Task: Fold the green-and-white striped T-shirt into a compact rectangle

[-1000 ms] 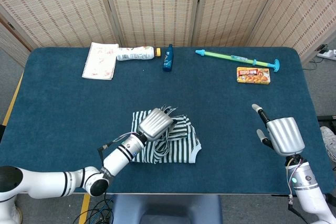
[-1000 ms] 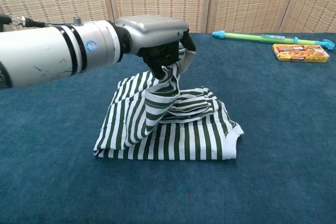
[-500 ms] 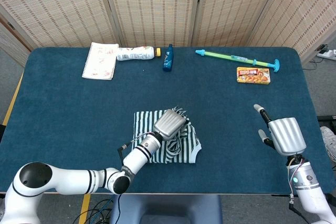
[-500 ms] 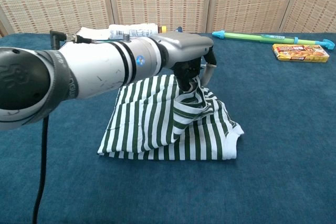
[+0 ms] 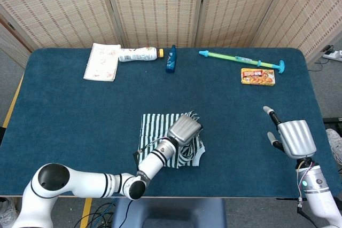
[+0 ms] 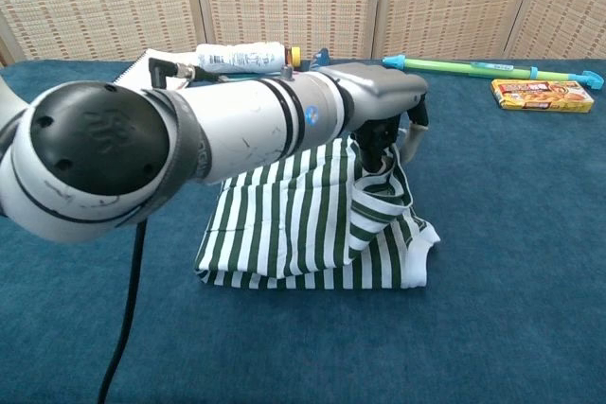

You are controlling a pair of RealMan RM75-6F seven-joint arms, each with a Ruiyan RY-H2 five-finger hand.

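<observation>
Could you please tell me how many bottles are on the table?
2, both at the far edge: a white plastic bottle with a yellow cap lying beside the spiral notebook, and a small dark blue bottle just right of it. None looks hidden.

Blue table (image 5: 64,116): T-shirt (image 5: 155,132), notebook (image 5: 102,61), two bottles (image 5: 137,54), water gun (image 5: 240,59), box (image 5: 258,76).

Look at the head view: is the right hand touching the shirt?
No, the right hand hovers open near the table's right edge, well apart from the shirt, which only the left hand grips.
</observation>
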